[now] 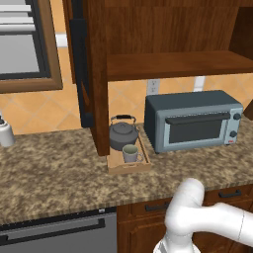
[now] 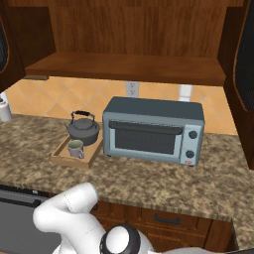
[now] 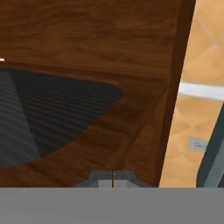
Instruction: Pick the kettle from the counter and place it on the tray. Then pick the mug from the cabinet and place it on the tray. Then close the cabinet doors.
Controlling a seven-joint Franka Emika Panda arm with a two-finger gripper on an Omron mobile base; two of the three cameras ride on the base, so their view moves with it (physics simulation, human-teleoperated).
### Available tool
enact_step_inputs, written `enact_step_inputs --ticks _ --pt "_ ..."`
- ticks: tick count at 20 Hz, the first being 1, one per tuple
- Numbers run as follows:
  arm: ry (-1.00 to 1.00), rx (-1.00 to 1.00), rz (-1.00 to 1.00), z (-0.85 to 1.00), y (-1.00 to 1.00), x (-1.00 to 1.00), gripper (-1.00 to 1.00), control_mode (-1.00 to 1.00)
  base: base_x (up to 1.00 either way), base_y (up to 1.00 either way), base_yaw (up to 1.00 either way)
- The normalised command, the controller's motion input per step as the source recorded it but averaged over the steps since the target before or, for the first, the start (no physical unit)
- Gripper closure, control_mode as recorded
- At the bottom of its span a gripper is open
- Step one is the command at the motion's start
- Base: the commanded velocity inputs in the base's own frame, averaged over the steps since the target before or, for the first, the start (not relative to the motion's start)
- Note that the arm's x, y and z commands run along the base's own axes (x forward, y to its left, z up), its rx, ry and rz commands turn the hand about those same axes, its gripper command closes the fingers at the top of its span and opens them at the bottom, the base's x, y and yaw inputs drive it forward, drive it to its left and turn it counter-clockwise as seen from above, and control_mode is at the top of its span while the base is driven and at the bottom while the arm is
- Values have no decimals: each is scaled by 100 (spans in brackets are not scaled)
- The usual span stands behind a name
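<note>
Hand view: gripper (image 3: 113, 178) tips together, empty, close against cabinet door (image 3: 65, 109) | kettle (image 1: 123, 133) and mug (image 1: 130, 153) on tray (image 1: 129, 167), table (image 1: 54, 168) | doors open, right door nearest gripper

Kettle (image 1: 123, 134): dark grey, black handle. Mug (image 1: 130, 153): pale grey-beige. Tray (image 1: 114, 163): light wood. Surface (image 1: 54, 168): speckled brown-beige granite. Toaster oven (image 1: 193, 119): blue-grey. Cabinet (image 1: 168, 29): reddish-brown.

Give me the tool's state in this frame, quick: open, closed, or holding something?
Tool: fingertips meet at the bottom of the hand view, so closed, holding nothing, right in front of a cabinet door.
</note>
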Motion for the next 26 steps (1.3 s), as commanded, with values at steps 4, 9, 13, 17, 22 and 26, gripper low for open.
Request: enact_step_inputs --ticks 4,9,13,17,22,26 --pt "-12 4 0 37 53 11 100 -100 0 0 0" --pt "-15 4 0 44 57 4 100 -100 0 0 0" --pt "-21 2 0 33 71 0 100 -100 0 0 0" --pt "-26 0 0 32 79 0 100 -100 0 0 0" --pt "-14 1 0 31 71 2 100 -100 0 0 0" --pt "-3 6 2 30 37 11 100 -100 0 0 0"
